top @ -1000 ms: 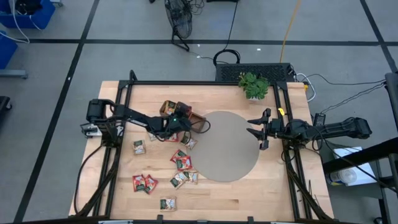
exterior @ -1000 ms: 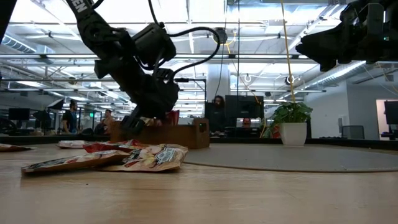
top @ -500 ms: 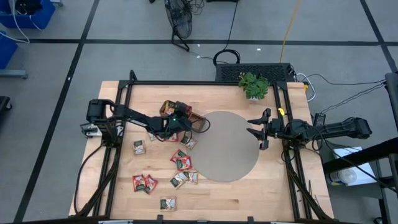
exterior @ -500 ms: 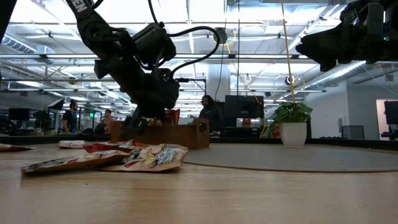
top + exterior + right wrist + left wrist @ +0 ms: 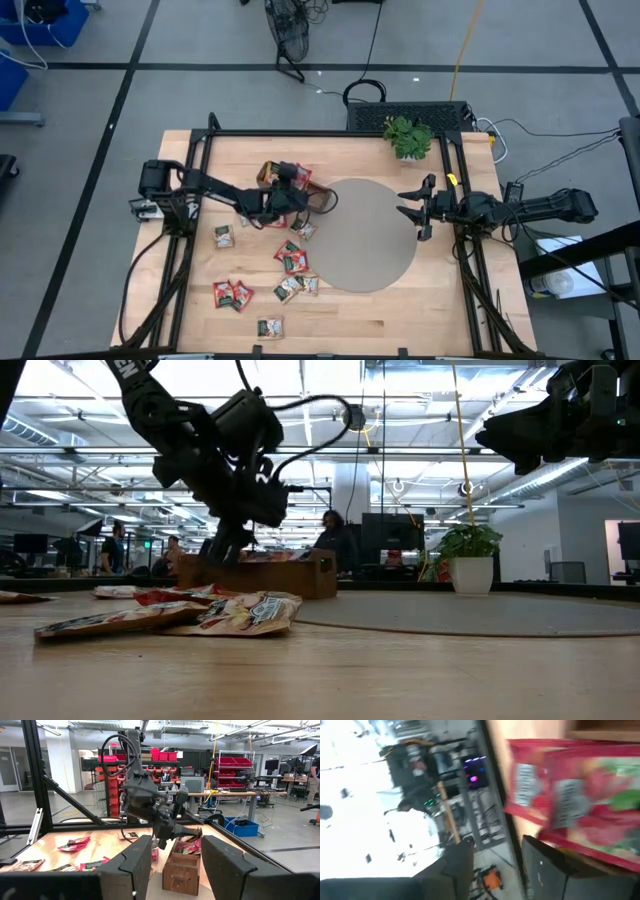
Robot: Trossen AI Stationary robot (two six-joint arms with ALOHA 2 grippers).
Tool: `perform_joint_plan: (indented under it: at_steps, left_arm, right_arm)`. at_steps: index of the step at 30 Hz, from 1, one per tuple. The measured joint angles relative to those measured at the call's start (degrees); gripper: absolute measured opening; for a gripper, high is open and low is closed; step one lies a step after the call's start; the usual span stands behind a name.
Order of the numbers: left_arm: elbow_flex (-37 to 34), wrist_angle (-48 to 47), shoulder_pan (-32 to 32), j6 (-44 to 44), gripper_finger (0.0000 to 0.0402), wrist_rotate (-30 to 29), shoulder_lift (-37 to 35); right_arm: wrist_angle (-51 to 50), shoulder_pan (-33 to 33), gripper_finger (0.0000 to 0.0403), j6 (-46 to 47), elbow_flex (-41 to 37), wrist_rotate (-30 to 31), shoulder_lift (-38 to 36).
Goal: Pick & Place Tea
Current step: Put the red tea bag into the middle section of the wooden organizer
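A brown wooden tray stands left of the table's middle, with red tea sachets lying in it. My left gripper hovers just over the tray, open and holding nothing. In its wrist view the fingers stand apart, with red sachets lying beyond them. More sachets lie flat and loose on the table nearer the front. My right gripper waits open above the table's right side, clear of everything.
A round grey mat lies flat at the table's middle right. A small potted plant stands at the far edge. Black frame rails run along both sides. People show in the room beyond, in the low view.
My left gripper has stayed over the tray, turned at the wrist and opened. The red sachet it held upright between its fingers has dropped out of the grip and now lies with the others in the tray.
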Motion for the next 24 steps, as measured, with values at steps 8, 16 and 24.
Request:
perform_joint_plan:
  at_steps: [8,16,24]
  left_arm:
    - [0.0,11.8,-3.0,5.7,0.018,-7.0,-0.1]
    - [1.6,10.0,-5.7,0.0,0.0104,-9.5,-7.0]
    - [14.6,-36.7,-1.6,-43.3,0.0005,31.1,-15.4]
  right_arm:
    - [0.0,0.0,0.0155,0.0,0.0,0.0,0.0]
    - [0.0,0.0,0.0155,0.0,0.0,0.0,0.0]
    - [0.0,0.0,0.0155,0.0,0.0,0.0,0.0]
